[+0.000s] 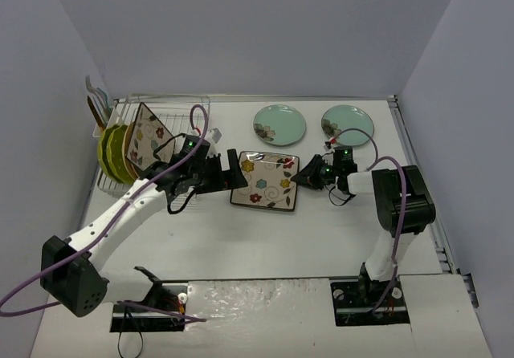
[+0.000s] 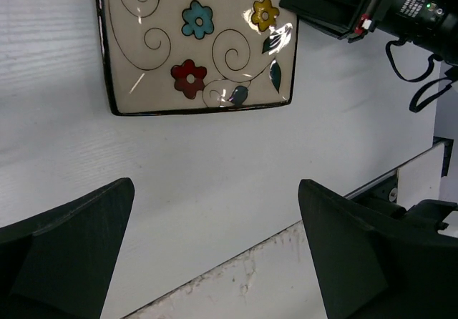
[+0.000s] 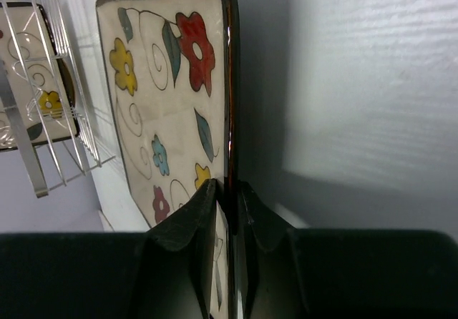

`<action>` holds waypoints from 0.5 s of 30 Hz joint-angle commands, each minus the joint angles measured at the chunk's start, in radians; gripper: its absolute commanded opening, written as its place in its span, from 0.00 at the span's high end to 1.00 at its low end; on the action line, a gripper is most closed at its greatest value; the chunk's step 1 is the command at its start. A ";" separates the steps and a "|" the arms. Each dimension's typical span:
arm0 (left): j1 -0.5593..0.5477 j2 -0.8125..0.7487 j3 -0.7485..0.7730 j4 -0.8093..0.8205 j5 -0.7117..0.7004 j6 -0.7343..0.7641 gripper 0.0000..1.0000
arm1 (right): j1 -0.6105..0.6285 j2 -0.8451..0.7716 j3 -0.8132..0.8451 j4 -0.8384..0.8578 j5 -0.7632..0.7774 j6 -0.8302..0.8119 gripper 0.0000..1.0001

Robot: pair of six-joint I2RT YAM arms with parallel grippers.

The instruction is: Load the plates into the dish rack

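Square plate (image 1: 265,183): lies on the table (image 1: 241,237) between the two arms, near the right side of the dish rack (image 1: 173,101). Its right edge may be tipped up a little, but the right wrist view is too steep to be sure.
Right gripper (image 3: 227,188): pressed together on the plate's dark rim, with one finger on the painted face and one on the underside.
Left gripper (image 2: 215,247): spread wide and holding nothing, hovering just beside the plate's left edge.
Rack contents: green plates (image 1: 112,151) and a racked square plate (image 1: 151,137) stand on edge among the prongs.
Teal plates (image 1: 280,124): two lie flat at the far side of the table, well apart from the rack.
Handling: glazed ceramic, so likely stiff, slick and fairly heavy for a pinch on one edge. It would probably chip if knocked against the wire.
Where to hold: the middle of a side, with the rim pushed deep between the fingers. The free left edge looks like the natural spot for a second hold.
Risk: the plate could swing or slide out as it tilts upright.
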 commanded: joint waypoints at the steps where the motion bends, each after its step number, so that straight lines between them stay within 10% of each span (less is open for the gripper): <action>1: -0.035 0.033 0.005 0.143 -0.015 -0.165 0.03 | 0.009 -0.153 -0.012 0.012 0.020 0.112 1.00; 15: -0.046 0.141 -0.084 0.255 -0.025 -0.352 0.03 | 0.008 -0.390 -0.084 -0.050 0.155 0.308 1.00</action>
